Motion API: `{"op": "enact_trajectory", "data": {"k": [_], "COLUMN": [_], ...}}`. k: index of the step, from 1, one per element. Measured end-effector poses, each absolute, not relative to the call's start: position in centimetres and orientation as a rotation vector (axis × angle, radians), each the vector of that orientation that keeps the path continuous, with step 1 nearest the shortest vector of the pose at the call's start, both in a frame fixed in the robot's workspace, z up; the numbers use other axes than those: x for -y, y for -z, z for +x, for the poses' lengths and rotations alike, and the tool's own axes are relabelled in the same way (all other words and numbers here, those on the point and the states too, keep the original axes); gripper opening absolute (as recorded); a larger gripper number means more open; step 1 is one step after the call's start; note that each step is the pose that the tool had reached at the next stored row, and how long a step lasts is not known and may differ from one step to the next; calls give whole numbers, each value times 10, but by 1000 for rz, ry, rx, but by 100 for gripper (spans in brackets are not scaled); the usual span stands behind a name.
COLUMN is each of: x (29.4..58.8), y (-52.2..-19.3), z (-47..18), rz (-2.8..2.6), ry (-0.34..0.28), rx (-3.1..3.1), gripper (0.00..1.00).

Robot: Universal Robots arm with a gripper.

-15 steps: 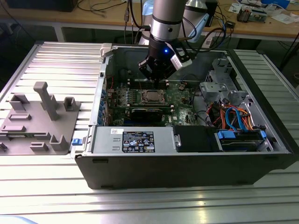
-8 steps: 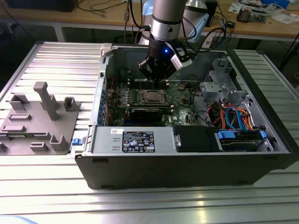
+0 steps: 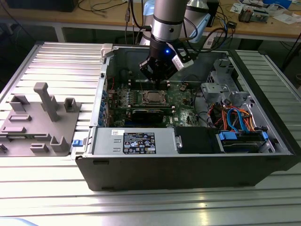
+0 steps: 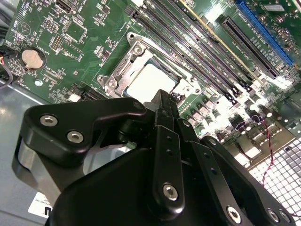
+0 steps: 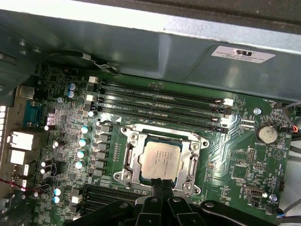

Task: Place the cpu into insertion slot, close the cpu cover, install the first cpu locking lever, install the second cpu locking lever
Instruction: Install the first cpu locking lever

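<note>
The cpu point(image 5: 160, 159) lies flat in the insertion slot point(image 5: 130, 136) of the green motherboard, silver top up; it also shows as the cpu point(image 4: 150, 82) and the cpu point(image 3: 153, 97). The cpu cover point(image 5: 133, 160) lies down around it as a silver frame, seen too as the cpu cover point(image 4: 123, 70). My gripper point(image 5: 159, 184) hangs just above the socket's edge, fingers shut to a narrow tip with nothing between them. In the second wrist view the gripper point(image 4: 165, 98) tip reaches the chip's edge; whether it touches is unclear. From outside, the gripper point(image 3: 156, 81) sits inside the case, over the board.
Long black memory slots point(image 5: 160, 101) run beside the socket, and a coin battery point(image 5: 268, 134) sits near it. The case holds a power supply point(image 3: 134, 141) in front and a drive cage with coloured cables point(image 3: 235, 117). A grey fixture point(image 3: 42, 117) stands on the ribbed table.
</note>
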State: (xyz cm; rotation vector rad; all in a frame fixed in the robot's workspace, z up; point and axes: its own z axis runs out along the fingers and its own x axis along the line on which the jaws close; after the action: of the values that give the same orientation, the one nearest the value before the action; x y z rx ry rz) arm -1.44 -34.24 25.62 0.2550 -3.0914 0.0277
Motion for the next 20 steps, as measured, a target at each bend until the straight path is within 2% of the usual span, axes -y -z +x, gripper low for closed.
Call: {"op": "enact_trajectory", "data": {"k": [5,20], "x": [342,342], "y": [-256,-255], "z": [-15,-15], "rz": [251,114], "ry": [-9,-8], "rx": [3093,3143], "gripper": [11,11]}}
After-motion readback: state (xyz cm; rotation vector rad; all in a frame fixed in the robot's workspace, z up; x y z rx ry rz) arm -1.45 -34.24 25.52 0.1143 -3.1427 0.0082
